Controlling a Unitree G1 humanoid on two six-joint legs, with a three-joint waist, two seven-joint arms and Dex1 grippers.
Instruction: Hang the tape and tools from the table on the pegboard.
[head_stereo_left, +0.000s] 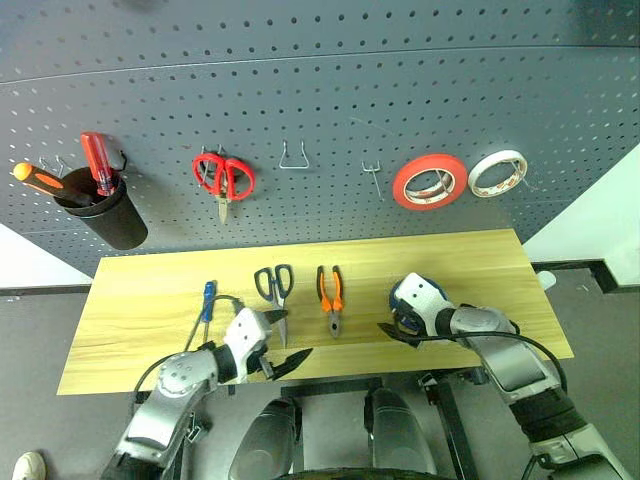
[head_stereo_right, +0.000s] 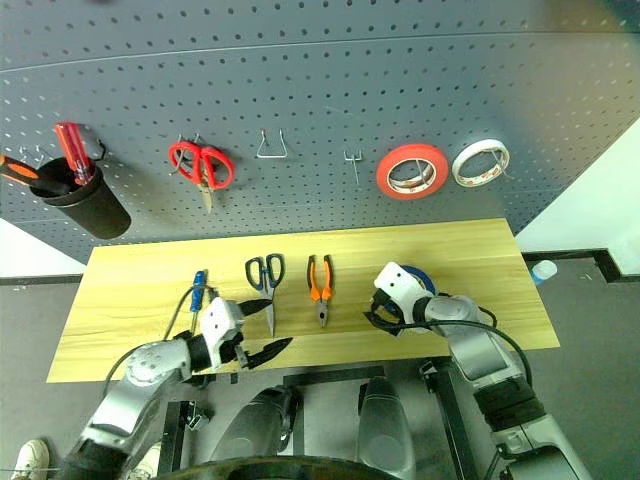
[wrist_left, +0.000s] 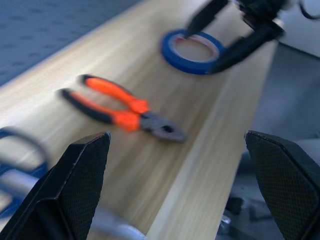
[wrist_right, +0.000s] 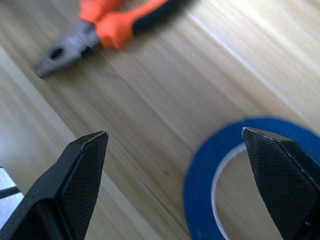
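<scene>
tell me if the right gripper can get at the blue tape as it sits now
Probably yes. The right gripper is open and hangs right over the blue tape, one finger over its hole and one outside the ring; the pliers lie well aside.

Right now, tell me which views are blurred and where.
Left wrist view: pliers and blue tape are soft, the near claw fingers sharp. Right wrist view: pliers and tape rim blurred, fingers crisp. Left eye view: sharp across the pegboard and the table.
</scene>
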